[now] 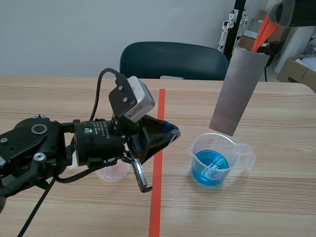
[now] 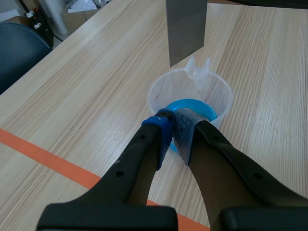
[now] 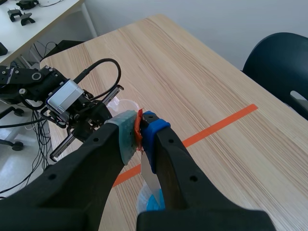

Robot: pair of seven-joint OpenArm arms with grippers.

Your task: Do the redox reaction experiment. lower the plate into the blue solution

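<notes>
A grey metal plate [image 1: 238, 91] hangs tilted from an orange-red tab [image 1: 260, 33] at its top. My right gripper [image 1: 274, 15] is shut on that tab, high at the back right. The plate's lower edge sits just above the rim of a clear beaker [image 1: 237, 148] holding blue solution [image 1: 211, 163]. In the right wrist view the gripper [image 3: 139, 130] pinches the tab [image 3: 139, 126], and the plate [image 3: 147, 177] hangs edge-on over the solution [image 3: 155, 203]. My left gripper [image 1: 170, 133] is shut on nothing, left of the beaker. In the left wrist view it [image 2: 173, 127] points at the beaker [image 2: 159, 89] under the plate [image 2: 186, 29].
A small empty clear cup [image 1: 114, 173] stands under my left arm, also seen as a cup [image 3: 126, 104] in the right wrist view. An orange-red tape line [image 1: 158, 177] runs between the arms. A dark chair [image 1: 173, 60] stands behind the table. Boxes and stands sit at the back right.
</notes>
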